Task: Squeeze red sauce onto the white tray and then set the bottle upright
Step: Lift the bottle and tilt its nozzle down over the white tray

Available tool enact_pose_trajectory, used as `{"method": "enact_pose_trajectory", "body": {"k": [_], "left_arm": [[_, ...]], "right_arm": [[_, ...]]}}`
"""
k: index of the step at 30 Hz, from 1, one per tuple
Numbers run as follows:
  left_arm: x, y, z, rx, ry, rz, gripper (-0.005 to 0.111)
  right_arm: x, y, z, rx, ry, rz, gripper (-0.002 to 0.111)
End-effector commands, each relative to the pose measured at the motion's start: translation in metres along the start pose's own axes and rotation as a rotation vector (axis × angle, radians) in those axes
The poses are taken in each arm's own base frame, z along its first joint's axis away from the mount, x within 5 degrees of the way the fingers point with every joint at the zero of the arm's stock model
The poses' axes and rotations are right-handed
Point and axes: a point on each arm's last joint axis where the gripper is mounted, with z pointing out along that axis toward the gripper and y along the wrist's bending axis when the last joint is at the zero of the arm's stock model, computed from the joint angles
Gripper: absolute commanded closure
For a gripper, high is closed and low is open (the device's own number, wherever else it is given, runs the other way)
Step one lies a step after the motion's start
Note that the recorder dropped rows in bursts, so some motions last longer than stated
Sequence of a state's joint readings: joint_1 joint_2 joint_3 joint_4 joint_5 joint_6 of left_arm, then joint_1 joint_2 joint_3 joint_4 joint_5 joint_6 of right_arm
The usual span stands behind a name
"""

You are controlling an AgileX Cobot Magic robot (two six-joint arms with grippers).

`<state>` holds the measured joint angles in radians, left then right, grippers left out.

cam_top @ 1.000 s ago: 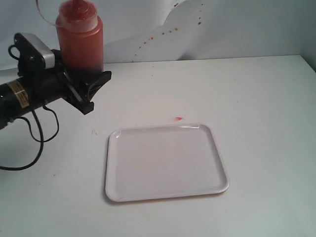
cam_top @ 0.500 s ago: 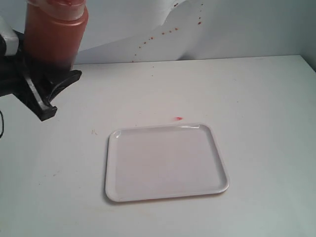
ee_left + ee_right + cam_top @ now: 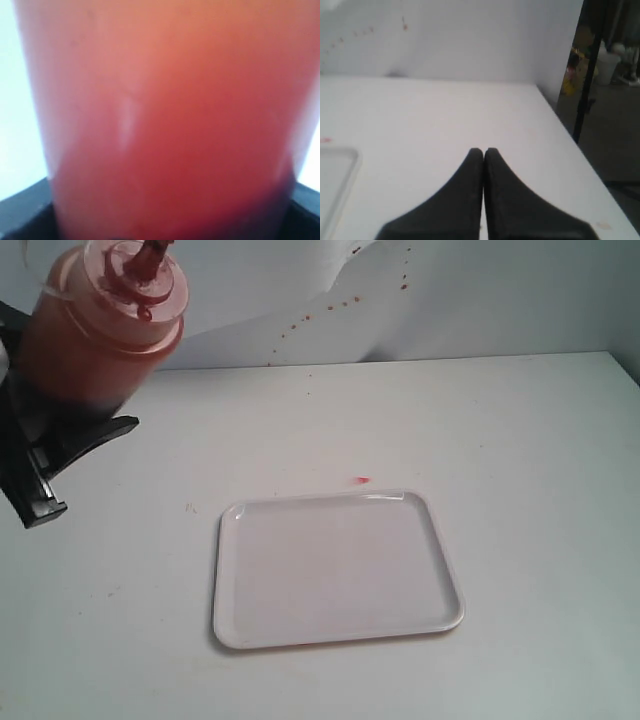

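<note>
At the left edge of the exterior view, the left claw (image 3: 95, 465) grips the bottle (image 3: 95, 340) by its darker lower body and holds it above the counter (image 3: 520, 440). Bottle attitude: tilted, with the cap and nozzle leaning toward the camera. The white tray (image 3: 335, 570) lies flat mid-counter, well apart from the bottle. A small red smear (image 3: 360, 480) sits just beyond the tray's far rim. The right claw (image 3: 483, 152) is closed, fingers touching, empty.

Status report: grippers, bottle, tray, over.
Left gripper shut on bottle, held aloft, tilted, left of white tray. Right gripper shut, empty. Tray bare, nothing squeezed yet. Nothing in the way.
</note>
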<state>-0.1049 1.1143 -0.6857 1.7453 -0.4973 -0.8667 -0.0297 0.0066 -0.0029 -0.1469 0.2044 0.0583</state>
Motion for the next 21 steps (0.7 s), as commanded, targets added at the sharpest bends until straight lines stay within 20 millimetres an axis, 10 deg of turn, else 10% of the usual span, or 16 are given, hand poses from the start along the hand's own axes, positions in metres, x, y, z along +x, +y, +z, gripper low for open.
{"method": "enact_pose_trajectory", "body": {"k": [1, 11, 21], "left_arm": [[0.004, 0.002, 0.009, -0.041, 0.065, 0.012, 0.107], [-0.012, -0.010, 0.044, -0.070, 0.163, 0.302, 0.107], [-0.025, 0.000, 0.078, -0.096, 0.251, 0.675, 0.107]], "right_arm": [[-0.026, 0.000, -0.004, -0.032, -0.303, 0.218, 0.108], [-0.047, -0.009, -0.015, -0.069, -0.576, 0.603, 0.108], [-0.058, 0.056, 0.000, -0.703, -0.315, 0.002, 0.108]]}}
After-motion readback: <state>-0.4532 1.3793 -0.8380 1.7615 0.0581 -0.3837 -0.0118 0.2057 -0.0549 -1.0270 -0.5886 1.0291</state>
